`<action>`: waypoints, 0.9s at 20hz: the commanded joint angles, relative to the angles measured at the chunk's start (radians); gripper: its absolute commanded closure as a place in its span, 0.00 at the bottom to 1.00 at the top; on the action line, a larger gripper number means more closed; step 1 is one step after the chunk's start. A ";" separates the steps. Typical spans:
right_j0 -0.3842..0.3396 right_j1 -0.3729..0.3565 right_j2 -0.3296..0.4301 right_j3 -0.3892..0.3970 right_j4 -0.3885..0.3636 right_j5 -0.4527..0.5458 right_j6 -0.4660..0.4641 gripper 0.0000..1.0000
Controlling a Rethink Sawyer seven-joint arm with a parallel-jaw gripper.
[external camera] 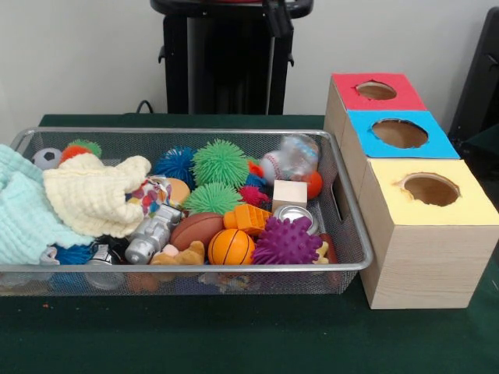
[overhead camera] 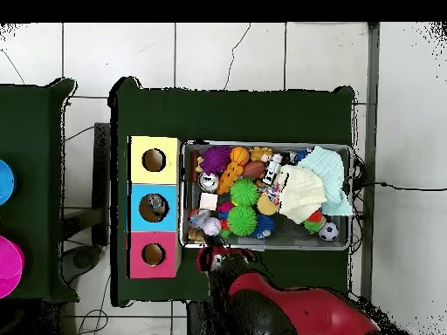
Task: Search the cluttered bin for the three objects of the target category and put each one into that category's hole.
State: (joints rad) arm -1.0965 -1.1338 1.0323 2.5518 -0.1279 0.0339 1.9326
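A large shallow basket of silver wire mesh sits on a dark green table, packed with small toys and cloths. To its right, touching or just beside it, stand three pale wooden boxes in a row, each with a round hole cut in a coloured top: the yellow-topped box nearest, the blue-topped box in the middle, the red-topped box farthest. They seem placed there so sorted items have only a short trip from the basket.

Inside the basket, the left side is covered by a pale mint cloth and a cream knitted cloth, which probably hide things beneath. The right side holds a purple spiky ball, an orange toy basketball, a brown toy football, two green fuzzy balls, the larger behind, a blue fuzzy ball, a small plain wooden cube, and a silver can lying beside it; a small soccer ball sits at the far left corner.

A clear crinkly wrapper with blue and white, the likely target kind, lies at the far right of the basket, near the boxes. I cannot make out any others.

The red and black robot arm reaches over the far side of the table to the basket's far rim, by the red-topped box. Its end is too unclear to tell whether the gripper is open or closed.
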 commanded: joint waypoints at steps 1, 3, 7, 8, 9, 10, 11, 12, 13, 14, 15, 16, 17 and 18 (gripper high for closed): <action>0.083 -0.012 0.039 0.020 0.119 -0.001 0.272 1.00; 0.111 -0.007 0.007 0.010 0.130 -0.003 0.260 1.00; 0.165 -0.005 -0.037 0.003 0.151 -0.019 0.254 1.00; 0.172 -0.004 -0.039 0.006 0.153 -0.025 0.255 1.00; 0.177 0.000 -0.050 0.004 0.150 -0.030 0.247 1.00; 0.197 0.018 -0.084 0.005 0.137 -0.052 0.235 1.00; 0.209 0.030 -0.113 -0.003 0.125 -0.065 0.219 1.00; 0.242 0.052 -0.185 -0.024 0.097 -0.096 0.187 1.00; 0.264 0.052 -0.235 -0.041 0.082 -0.104 0.164 1.00; 0.309 0.030 -0.331 -0.067 0.068 -0.098 0.132 1.00; 0.338 0.016 -0.390 -0.085 0.060 -0.090 0.113 1.00; 0.401 0.021 -0.514 -0.128 0.038 -0.089 0.075 1.00; 0.421 0.029 -0.558 -0.149 0.026 -0.081 0.059 1.00; 0.467 0.045 -0.647 -0.193 -0.004 -0.062 0.038 1.00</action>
State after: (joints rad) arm -0.7300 -1.1265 0.7439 2.5274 -0.0618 -0.0105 1.9326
